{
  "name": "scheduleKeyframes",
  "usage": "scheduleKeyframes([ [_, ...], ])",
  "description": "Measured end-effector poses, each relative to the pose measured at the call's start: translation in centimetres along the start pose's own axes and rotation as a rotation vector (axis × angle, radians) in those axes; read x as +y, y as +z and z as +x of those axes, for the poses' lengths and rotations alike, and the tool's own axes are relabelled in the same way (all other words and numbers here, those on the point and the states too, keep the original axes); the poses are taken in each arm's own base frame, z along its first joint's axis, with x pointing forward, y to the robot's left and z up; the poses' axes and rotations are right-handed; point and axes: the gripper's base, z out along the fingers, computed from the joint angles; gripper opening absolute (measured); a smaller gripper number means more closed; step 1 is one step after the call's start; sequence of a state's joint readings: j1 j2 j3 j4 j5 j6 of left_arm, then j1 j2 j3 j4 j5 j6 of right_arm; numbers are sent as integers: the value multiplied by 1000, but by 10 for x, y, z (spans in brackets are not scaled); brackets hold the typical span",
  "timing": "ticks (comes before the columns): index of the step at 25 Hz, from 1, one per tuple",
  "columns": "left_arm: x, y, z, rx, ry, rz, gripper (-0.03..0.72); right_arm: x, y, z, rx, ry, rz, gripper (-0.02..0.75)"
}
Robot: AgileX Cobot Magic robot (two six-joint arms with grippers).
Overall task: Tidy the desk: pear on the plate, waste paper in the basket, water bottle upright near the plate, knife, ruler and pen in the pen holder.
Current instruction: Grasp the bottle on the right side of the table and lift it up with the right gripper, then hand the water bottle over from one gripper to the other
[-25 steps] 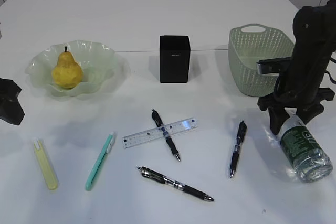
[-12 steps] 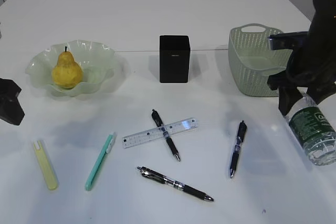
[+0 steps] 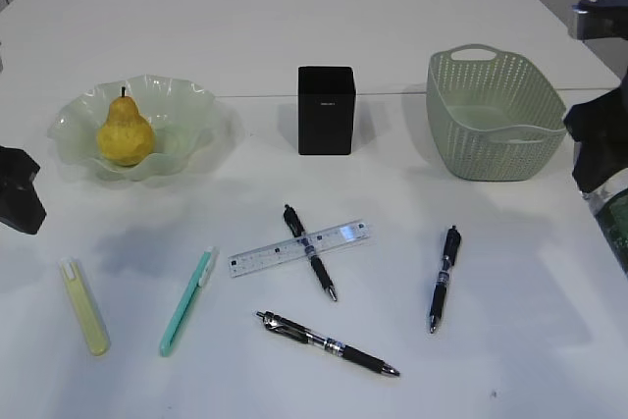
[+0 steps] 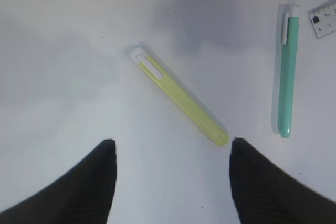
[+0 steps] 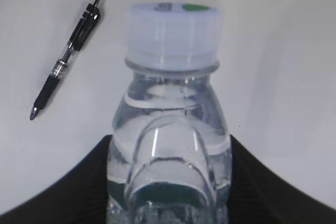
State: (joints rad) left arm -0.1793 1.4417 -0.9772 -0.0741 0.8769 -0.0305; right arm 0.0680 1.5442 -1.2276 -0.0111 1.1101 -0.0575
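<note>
My right gripper (image 5: 169, 182) is shut on the water bottle (image 5: 173, 30) below its white cap and holds it above the desk (image 3: 392, 26). In the exterior view the bottle (image 3: 618, 218) hangs at the right edge under the right gripper (image 3: 594, 149). The pear (image 3: 125, 132) lies on the plate (image 3: 196, 105). The ruler (image 3: 299, 248) lies across a black pen (image 3: 310, 264), in front of the pen holder (image 3: 326, 110). My left gripper (image 4: 170, 150) stands open over the desk beside a slim yellow strip (image 4: 178, 98); I cannot tell whether it is the waste paper or a knife.
The basket (image 3: 491, 115) stands at the back right. Two more black pens (image 3: 440, 278) (image 3: 327, 342) lie on the front of the desk. A teal stick with a white clip (image 3: 186, 301) lies next to the yellow strip (image 3: 83, 306).
My right gripper has lifted the water bottle off the desk and carried it up and to the right, almost out of the exterior view. The left gripper has not moved.
</note>
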Motion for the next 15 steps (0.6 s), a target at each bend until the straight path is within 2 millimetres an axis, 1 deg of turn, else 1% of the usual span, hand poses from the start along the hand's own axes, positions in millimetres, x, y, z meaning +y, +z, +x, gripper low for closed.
scheduleKeyframes([
  [3,0,0,0,0,0,0,475,10,-16,14,-45,-69,-5,410],
  [6,0,0,0,0,0,0,475,33,-28,19,-88,-194,-45,409],
  [8,0,0,0,0,0,0,475,52,-31,20,-124,-276,-106,409],
  [11,0,0,0,0,0,0,475,78,-34,19,-194,-352,-232,409],
  [13,0,0,0,0,0,0,475,92,-39,16,-261,-383,-331,408],
  [15,0,0,0,0,0,0,475,102,-44,12,-341,-429,-418,408],
])
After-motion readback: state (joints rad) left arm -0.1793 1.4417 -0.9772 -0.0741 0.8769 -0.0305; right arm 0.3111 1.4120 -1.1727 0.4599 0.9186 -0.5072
